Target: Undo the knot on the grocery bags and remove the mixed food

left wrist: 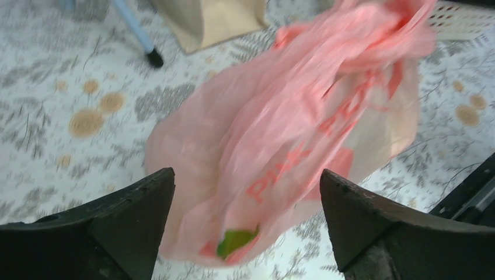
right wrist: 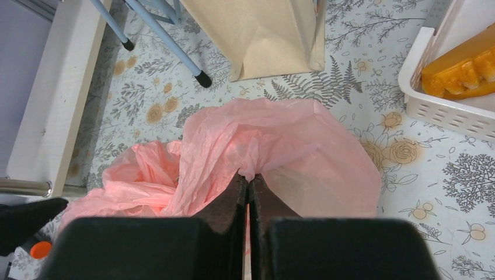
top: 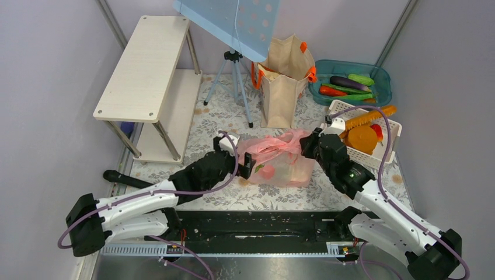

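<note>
Lying on the patterned table cover [top: 222, 111] between the 2 arms, the pink grocery bag [top: 279, 158] sits in front of the beige tote [top: 284, 81] and just left of the white basket [top: 390, 126]. The right gripper [right wrist: 249, 185] has its jaws pressed together on a fold of the bag's upper plastic, drawing it into a peak. The left gripper [left wrist: 245, 198] has its jaws spread wide, with the bag's lower end lying between and beyond them; contact cannot be told. A green piece of the mixed food [left wrist: 236, 240] shows through the translucent plastic near the bag's bottom.
</note>
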Action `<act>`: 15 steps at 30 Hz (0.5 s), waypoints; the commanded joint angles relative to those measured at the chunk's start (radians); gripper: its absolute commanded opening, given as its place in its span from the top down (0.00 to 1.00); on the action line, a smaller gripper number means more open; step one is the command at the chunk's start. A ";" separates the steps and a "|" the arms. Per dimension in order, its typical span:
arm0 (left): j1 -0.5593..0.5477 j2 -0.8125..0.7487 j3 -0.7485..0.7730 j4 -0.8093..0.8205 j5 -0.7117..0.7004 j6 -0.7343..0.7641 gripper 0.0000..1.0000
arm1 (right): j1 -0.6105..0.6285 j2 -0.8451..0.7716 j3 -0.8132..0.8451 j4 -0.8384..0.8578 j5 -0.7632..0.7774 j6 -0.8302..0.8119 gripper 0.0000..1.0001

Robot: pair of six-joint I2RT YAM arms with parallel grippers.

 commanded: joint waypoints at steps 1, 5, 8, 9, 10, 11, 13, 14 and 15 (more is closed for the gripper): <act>0.012 0.123 0.155 0.135 0.111 0.086 0.06 | -0.009 -0.019 -0.012 0.006 -0.030 0.010 1.00; 0.014 0.254 0.244 0.166 0.137 0.129 0.09 | -0.009 -0.017 -0.012 0.006 -0.052 0.017 1.00; 0.014 0.330 0.312 0.129 0.135 0.160 0.31 | -0.008 -0.021 -0.010 0.003 -0.060 0.015 1.00; 0.014 0.348 0.331 0.107 0.134 0.162 0.42 | -0.009 -0.023 -0.010 0.000 -0.060 0.014 1.00; 0.015 0.361 0.344 0.090 0.128 0.161 0.54 | -0.009 -0.026 -0.010 -0.003 -0.061 0.012 1.00; 0.015 0.370 0.347 0.082 0.119 0.160 0.62 | -0.009 -0.028 -0.011 -0.006 -0.057 0.010 1.00; 0.015 0.371 0.339 0.074 0.091 0.155 0.76 | -0.008 -0.029 -0.008 -0.012 -0.048 0.006 1.00; 0.015 0.365 0.327 0.073 0.075 0.152 0.83 | -0.008 -0.028 -0.006 -0.016 -0.043 0.003 1.00; 0.015 0.351 0.314 0.073 0.059 0.149 0.93 | -0.010 -0.027 -0.003 -0.020 -0.039 0.001 1.00</act>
